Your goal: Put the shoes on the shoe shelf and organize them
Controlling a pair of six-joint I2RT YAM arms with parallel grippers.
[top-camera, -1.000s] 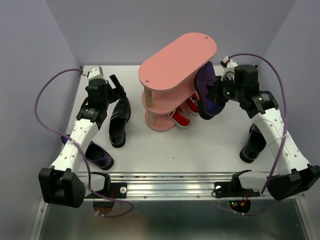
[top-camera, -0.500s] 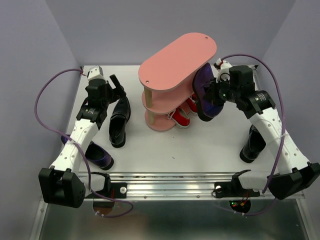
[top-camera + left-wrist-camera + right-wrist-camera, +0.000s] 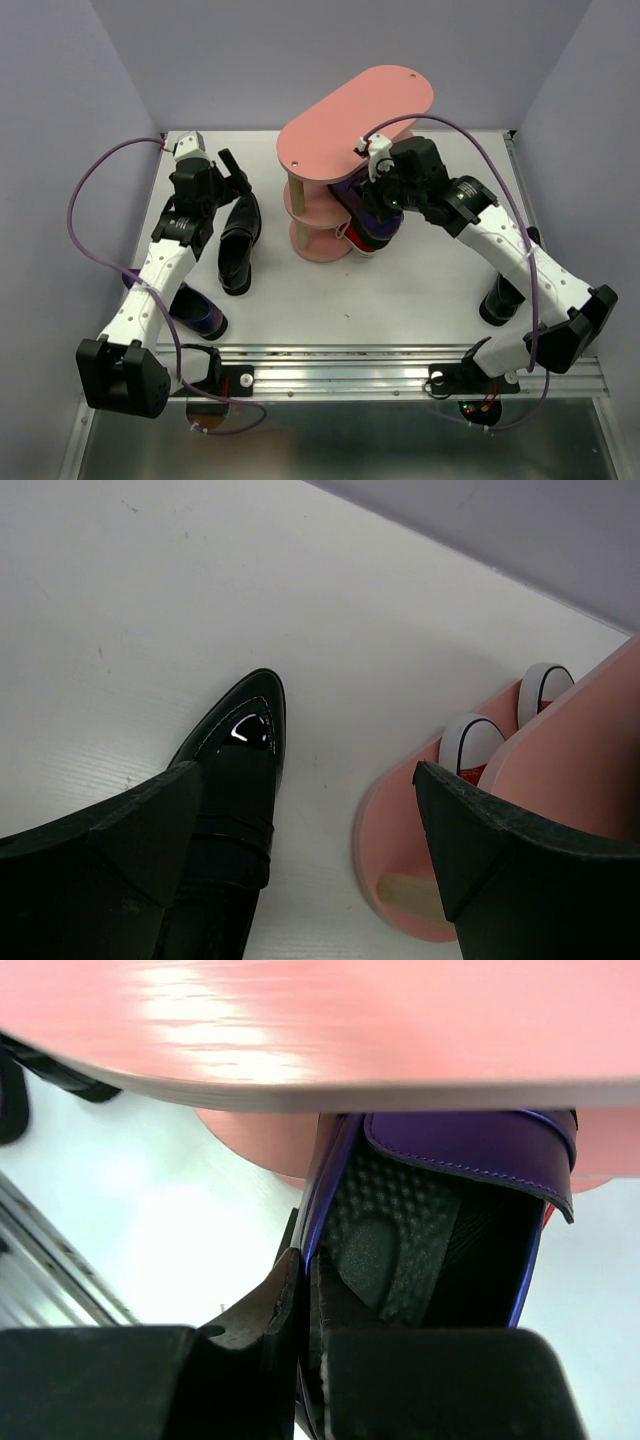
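**Purple shoe held under the shelf's top board; 3 shoes lie loose on the surface**

At the far left, 1 glossy purple shoe [image 3: 197,313] lies on the white surface [image 3: 400,290], partly hidden beneath the left arm. Just beyond it, the left fingers [image 3: 110,845] are spread wide with nothing between them. They hang above a black loafer [image 3: 238,245] whose pointed toe shows between them in the left wrist view.

In the middle stands the pink shoe shelf [image 3: 340,120]. The 2 red sneakers [image 3: 360,240] sit side by side on its bottom board, their white toe caps showing at the board's far edge.

Above them, the second purple shoe [image 3: 374,222] is tucked beneath the top board with its opening facing the right wrist camera. Whether it rests on the middle board cannot be told. The right fingers [image 3: 268,1312] are pinched nearly together on the thin side wall of this shoe, 1 inside the opening and 1 outside.

Farthest right, the other black loafer [image 3: 500,297] lies on the surface, partly covered by the right arm and well apart from the shelf.
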